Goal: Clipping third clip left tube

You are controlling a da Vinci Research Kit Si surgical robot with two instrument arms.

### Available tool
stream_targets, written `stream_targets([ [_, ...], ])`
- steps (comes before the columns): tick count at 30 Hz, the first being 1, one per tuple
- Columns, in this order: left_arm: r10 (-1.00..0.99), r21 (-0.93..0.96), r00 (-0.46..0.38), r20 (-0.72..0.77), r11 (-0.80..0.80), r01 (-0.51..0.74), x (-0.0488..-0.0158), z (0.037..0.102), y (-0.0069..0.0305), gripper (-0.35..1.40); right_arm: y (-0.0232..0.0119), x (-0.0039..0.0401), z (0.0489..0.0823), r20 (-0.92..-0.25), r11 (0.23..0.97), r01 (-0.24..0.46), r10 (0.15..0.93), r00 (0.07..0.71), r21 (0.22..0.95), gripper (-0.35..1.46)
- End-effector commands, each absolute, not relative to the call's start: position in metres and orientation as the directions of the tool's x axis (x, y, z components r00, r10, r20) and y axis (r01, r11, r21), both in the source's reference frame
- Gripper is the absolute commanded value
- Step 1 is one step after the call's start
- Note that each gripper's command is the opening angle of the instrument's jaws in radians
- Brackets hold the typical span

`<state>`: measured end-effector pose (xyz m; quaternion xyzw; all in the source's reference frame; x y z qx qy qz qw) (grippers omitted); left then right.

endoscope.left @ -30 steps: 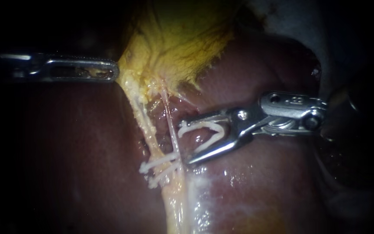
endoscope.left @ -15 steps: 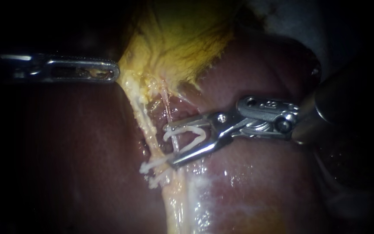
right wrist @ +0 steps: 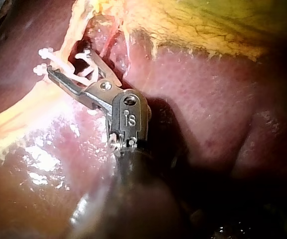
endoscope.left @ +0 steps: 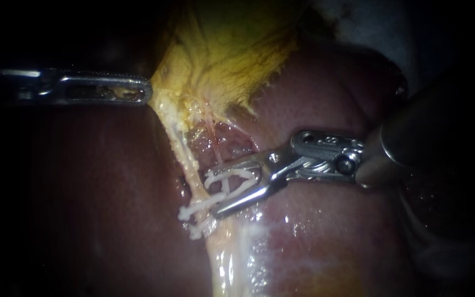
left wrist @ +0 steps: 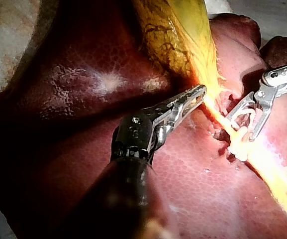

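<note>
Right tool [endoscope.left: 217, 190] grips a clip [endoscope.left: 232, 176] astride the tube [endoscope.left: 214, 144] over wet liver [endoscope.left: 325, 231]; left tool [endoscope.left: 147, 91] pinches gallbladder [endoscope.left: 232, 49].

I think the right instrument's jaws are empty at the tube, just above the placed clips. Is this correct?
Not empty: the endoscope view shows the right instrument holding a white clip in its jaws at the tube, just above the placed clips.

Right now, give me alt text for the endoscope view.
The right instrument's jaws hold an open white clip astride the thin pale tube, just above two white clips already placed. The left instrument's jaws grip the edge of the yellow gallbladder, over dark red liver.
</note>
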<state>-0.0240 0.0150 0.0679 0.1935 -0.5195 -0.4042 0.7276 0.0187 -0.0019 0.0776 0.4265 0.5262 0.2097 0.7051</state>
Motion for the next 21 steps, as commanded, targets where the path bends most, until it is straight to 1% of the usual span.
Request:
stream_targets([
  [1,-0.789,0.701,0.133,0.599,0.598,0.389,-0.0240,0.0679,0.0149,-0.35,-0.0019,0.0187,0.0777,-0.563,0.548,0.153,0.745,0.358,0.822,0.55],
  [5,-0.789,0.700,0.133,0.600,0.598,0.389,-0.0240,0.0679,0.0149,-0.35,-0.0017,0.0191,0.0784,-0.556,0.540,0.152,0.754,0.350,0.828,0.55],
  [12,-0.789,0.700,0.133,0.600,0.598,0.390,-0.0241,0.0680,0.0149,-0.35,-0.0015,0.0208,0.0786,-0.535,0.511,0.160,0.787,0.307,0.844,0.55],
  [15,-0.789,0.700,0.133,0.600,0.598,0.390,-0.0241,0.0680,0.0149,-0.35,-0.0015,0.0217,0.0785,-0.518,0.485,0.183,0.806,0.286,0.855,0.55],
  [21,-0.789,0.700,0.133,0.600,0.598,0.390,-0.0241,0.0680,0.0149,-0.35,-0.0018,0.0227,0.0781,-0.502,0.454,0.224,0.822,0.270,0.863,0.54],
])
